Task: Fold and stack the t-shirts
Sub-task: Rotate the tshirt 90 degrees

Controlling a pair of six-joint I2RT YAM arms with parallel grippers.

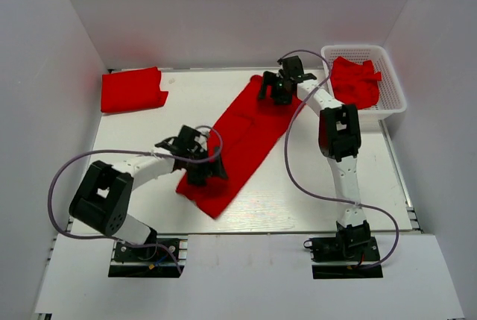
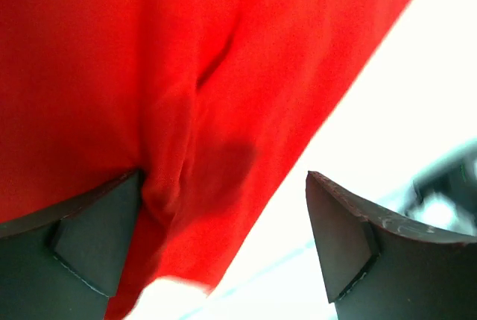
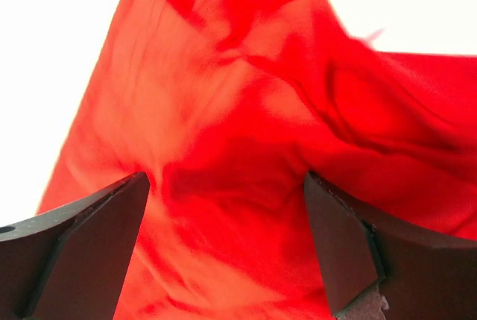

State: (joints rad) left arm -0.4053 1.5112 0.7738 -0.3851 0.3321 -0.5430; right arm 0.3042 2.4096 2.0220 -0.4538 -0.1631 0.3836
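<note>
A red t-shirt (image 1: 242, 137), folded into a long strip, lies diagonally across the middle of the table. My left gripper (image 1: 203, 173) is open over its near left end; in the left wrist view the cloth (image 2: 149, 74) fills only part of the frame between the spread fingers (image 2: 89, 238). My right gripper (image 1: 274, 90) is open over the far end; the right wrist view shows wrinkled red cloth (image 3: 238, 148) between its fingers (image 3: 343, 245). A folded red t-shirt (image 1: 133, 89) lies at the far left. More red shirts (image 1: 356, 81) sit in the basket.
A white plastic basket (image 1: 393, 89) stands at the far right corner. White walls enclose the table on three sides. Purple cables loop beside both arms.
</note>
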